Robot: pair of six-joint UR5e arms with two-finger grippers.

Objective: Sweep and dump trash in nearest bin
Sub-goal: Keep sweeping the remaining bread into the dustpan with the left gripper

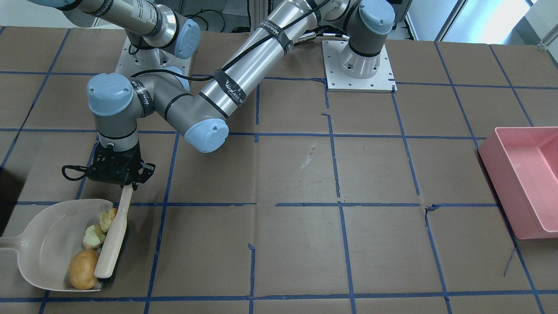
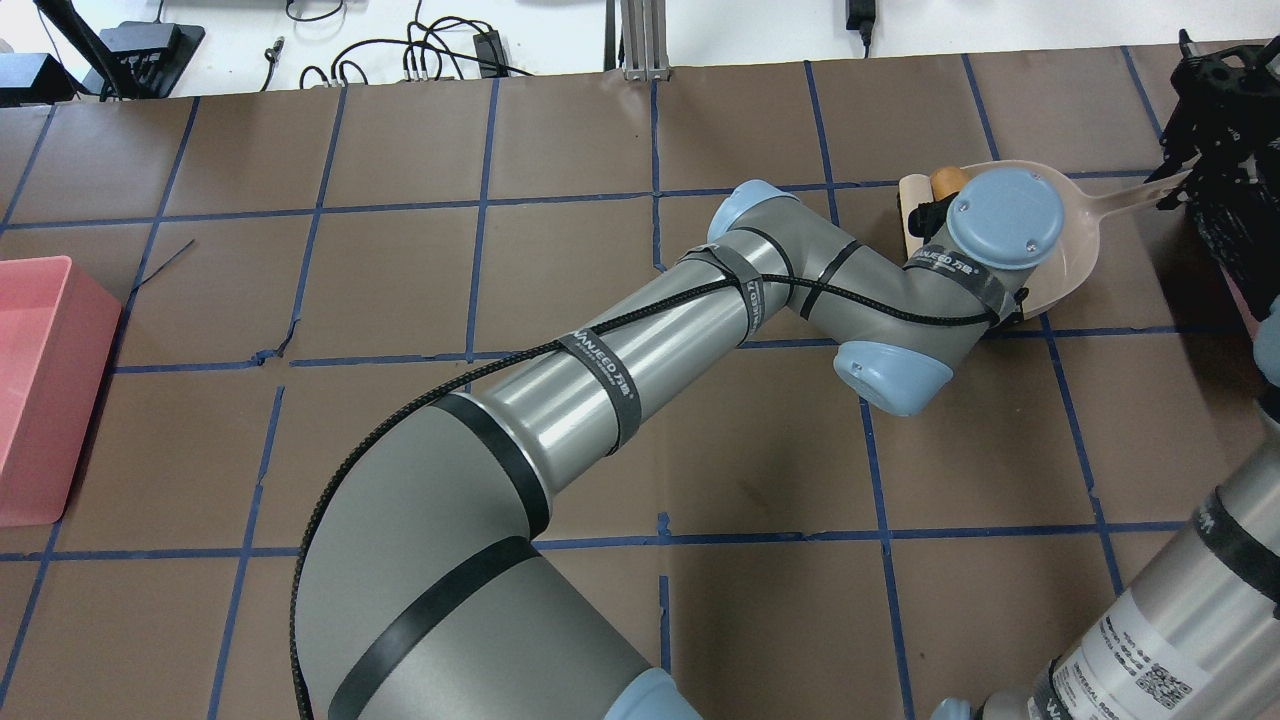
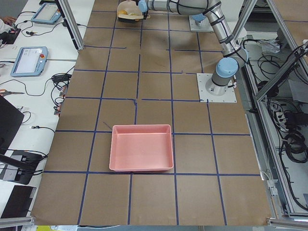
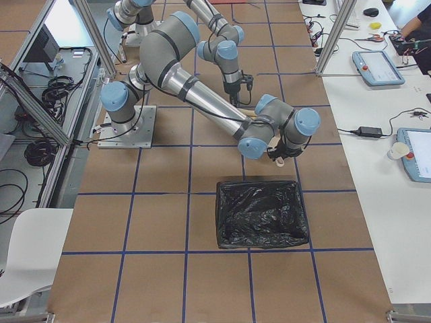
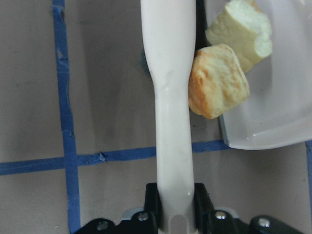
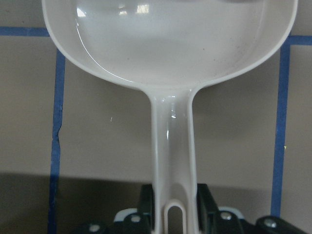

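The beige dustpan (image 1: 48,244) lies on the table at the robot's right end. The trash sits at its mouth: a round golden-brown lump (image 1: 83,269) and two tan chunks (image 1: 93,237) (image 1: 108,219). A cream brush (image 1: 114,235) lies along the pan's open edge, against the trash. My left gripper (image 1: 128,185) reaches across and is shut on the brush handle (image 5: 170,97); both chunks (image 5: 217,80) (image 5: 241,29) show beside it. My right gripper (image 6: 173,207) is shut on the dustpan handle (image 6: 170,141); it also shows in the overhead view (image 2: 1175,175).
A pink bin (image 1: 527,179) stands far off at the table's other end. A bin lined with a black bag (image 4: 262,212) stands close to the dustpan, toward the table's end on the robot's right. My left arm (image 2: 620,380) stretches across the middle of the table.
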